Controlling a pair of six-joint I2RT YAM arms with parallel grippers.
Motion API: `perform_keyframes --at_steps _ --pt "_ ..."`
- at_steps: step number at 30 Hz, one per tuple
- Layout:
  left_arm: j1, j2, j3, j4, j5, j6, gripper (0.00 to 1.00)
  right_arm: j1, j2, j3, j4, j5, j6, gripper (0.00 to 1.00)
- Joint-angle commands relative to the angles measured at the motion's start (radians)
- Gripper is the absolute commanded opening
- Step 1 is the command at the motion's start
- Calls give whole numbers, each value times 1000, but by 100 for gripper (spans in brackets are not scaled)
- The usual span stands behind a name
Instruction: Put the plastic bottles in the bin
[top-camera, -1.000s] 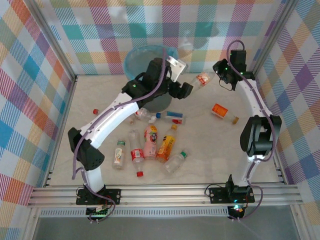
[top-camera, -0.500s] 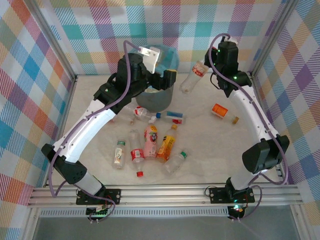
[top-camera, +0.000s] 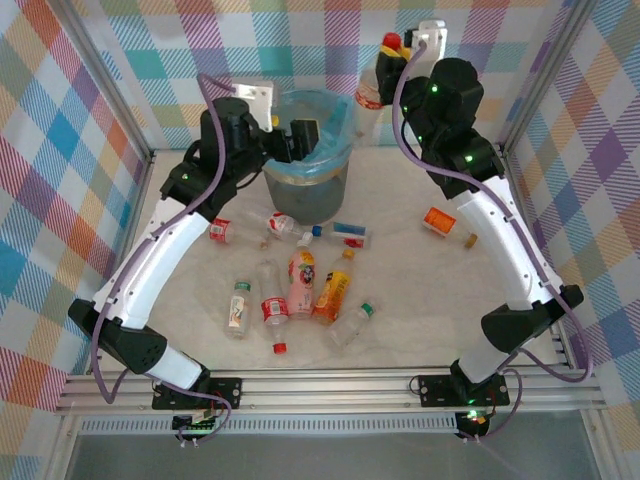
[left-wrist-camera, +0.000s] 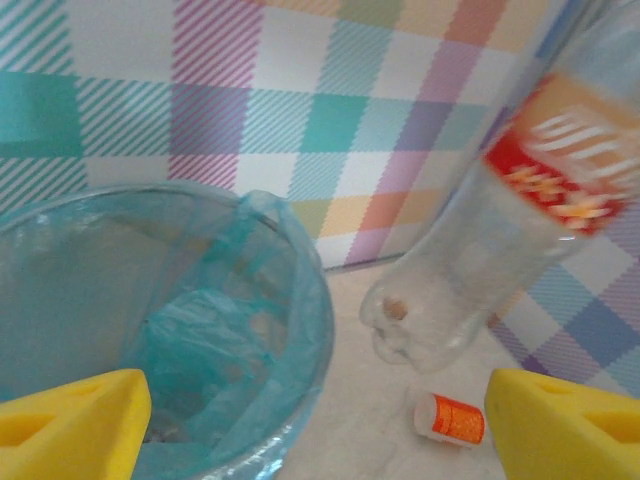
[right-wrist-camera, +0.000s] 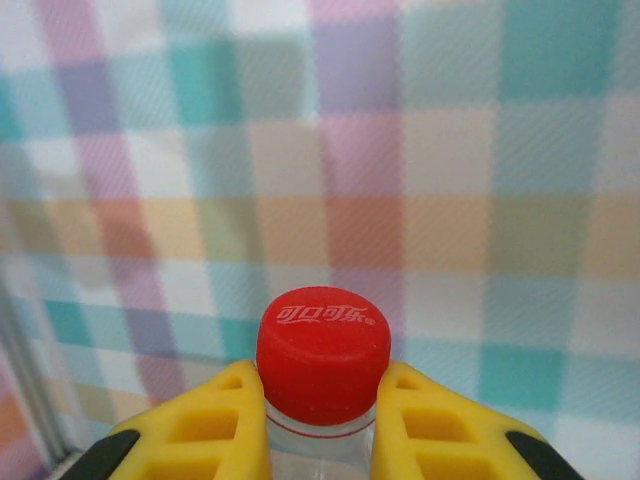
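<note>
Your right gripper (right-wrist-camera: 320, 425) has its fingers (right-wrist-camera: 232, 430) clamped on the neck of a clear red-labelled bottle (top-camera: 371, 92), just under the red cap (right-wrist-camera: 322, 350). The bottle hangs tilted, base toward the bin (top-camera: 340, 108), just outside the bin's right rim and above it. By the look of it, it is not yet over the opening.

Carry it leftward until the base sits well inside the bag-lined rim before you let go. Released where it is, it would likely clip the rim or drop to the desk (top-camera: 420, 300) beside the bin.

Mind your left gripper (left-wrist-camera: 315, 430). Its fingers (left-wrist-camera: 70, 420) are apart and empty, hovering over the bin's opening, so the two arms are close. Draw the left one away from the bin, or bring the bottle in from the bin's right side only.

The other bottles (top-camera: 300, 285) lie on the desk in front of the bin, with one orange bottle (top-camera: 440, 222) off to the bin's right.
</note>
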Motion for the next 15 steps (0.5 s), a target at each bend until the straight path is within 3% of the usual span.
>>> perform_keyframes --at_steps 1,8,15 --pt "65 -38 -31 28 40 -77 87 18 85 125 63 -157 -79 5" --pt "137 -91 -112 32 63 -116 86 32 355 394 1 -294 -161 5" --pt "167 -152 -182 12 48 -115 87 32 511 417 -58 -330 -193 6"
